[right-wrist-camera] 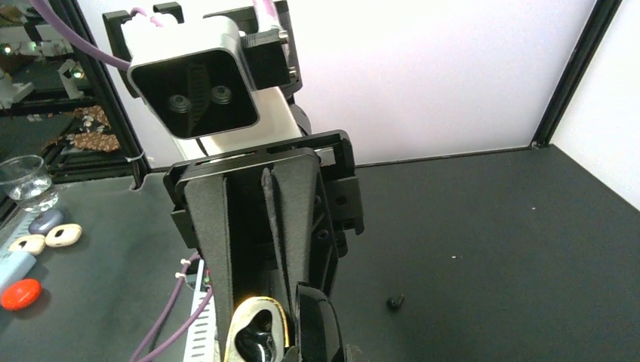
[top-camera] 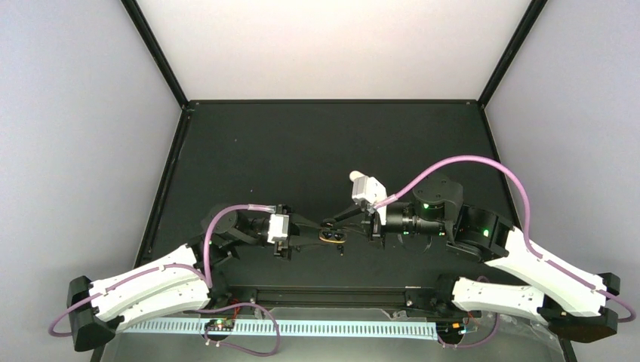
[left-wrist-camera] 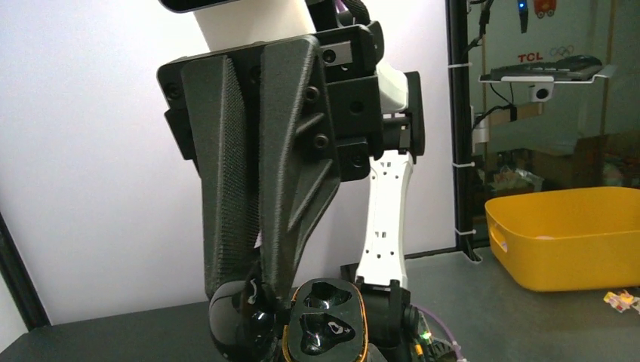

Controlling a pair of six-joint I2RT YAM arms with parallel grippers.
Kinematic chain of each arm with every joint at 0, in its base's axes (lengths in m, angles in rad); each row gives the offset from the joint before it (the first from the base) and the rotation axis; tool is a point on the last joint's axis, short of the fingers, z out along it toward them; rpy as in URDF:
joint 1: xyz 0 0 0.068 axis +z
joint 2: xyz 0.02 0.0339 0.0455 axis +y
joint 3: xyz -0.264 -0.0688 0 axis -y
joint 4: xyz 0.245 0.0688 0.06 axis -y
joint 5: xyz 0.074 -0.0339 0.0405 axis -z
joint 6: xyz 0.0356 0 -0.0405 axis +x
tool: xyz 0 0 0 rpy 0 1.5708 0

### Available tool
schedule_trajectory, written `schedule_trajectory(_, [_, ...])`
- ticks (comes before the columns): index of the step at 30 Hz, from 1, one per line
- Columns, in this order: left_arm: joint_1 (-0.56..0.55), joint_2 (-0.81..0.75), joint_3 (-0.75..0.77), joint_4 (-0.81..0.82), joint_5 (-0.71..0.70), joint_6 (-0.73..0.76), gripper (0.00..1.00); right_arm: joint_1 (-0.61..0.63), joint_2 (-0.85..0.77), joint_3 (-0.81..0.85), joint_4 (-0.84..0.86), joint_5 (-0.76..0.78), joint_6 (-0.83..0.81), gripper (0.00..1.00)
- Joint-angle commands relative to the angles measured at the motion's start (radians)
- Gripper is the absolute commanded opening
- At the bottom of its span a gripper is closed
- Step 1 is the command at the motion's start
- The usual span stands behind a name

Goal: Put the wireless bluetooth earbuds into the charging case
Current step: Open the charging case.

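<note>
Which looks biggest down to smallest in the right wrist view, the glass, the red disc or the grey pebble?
1. glass: clearly largest.
2. red disc and grey pebble: nearly alike. The disc looks slightly bigger but lies nearer the camera, so no firm order.

Your top camera looked steeply down from above and behind the arm bases onto the matte black tabletop [top-camera: 317,143]. Each wrist camera sat close behind its own ribbed black plastic fingers [left-wrist-camera: 226,196], low down, facing the other arm. All three shared the glossy gold-rimmed open charging case [left-wrist-camera: 324,317]
</note>
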Motion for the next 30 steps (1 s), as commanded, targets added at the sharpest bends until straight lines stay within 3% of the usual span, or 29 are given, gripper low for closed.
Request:
schedule_trajectory(1, [-0.006,0.006,0.026,0.020,-0.004,0.000,0.02,0.001,0.010,0.030,-0.019,-0.015,-0.012,0.08])
schedule_trajectory(4, [-0.006,0.009,0.026,0.026,-0.015,-0.007,0.02,0.000,0.009,0.032,-0.019,-0.015,-0.015,0.02])
schedule_trajectory(8, [-0.006,0.018,0.024,0.033,-0.030,-0.016,0.02,0.001,0.009,0.031,-0.016,-0.015,-0.018,0.01])
schedule_trajectory(10, [-0.006,0.022,0.024,0.035,-0.041,-0.024,0.05,0.001,0.004,0.029,-0.015,-0.015,-0.019,0.01])
schedule_trajectory(16, [-0.006,0.032,0.021,0.036,-0.060,-0.044,0.28,0.000,-0.020,0.017,0.012,0.013,-0.020,0.01])
schedule_trajectory(24, [-0.006,0.051,0.010,0.081,-0.083,-0.112,0.41,0.001,-0.072,-0.031,0.107,0.072,-0.013,0.01])
schedule_trajectory(30, [-0.005,0.057,-0.007,0.189,-0.109,-0.172,0.44,0.001,-0.085,-0.056,0.150,0.083,-0.003,0.01])
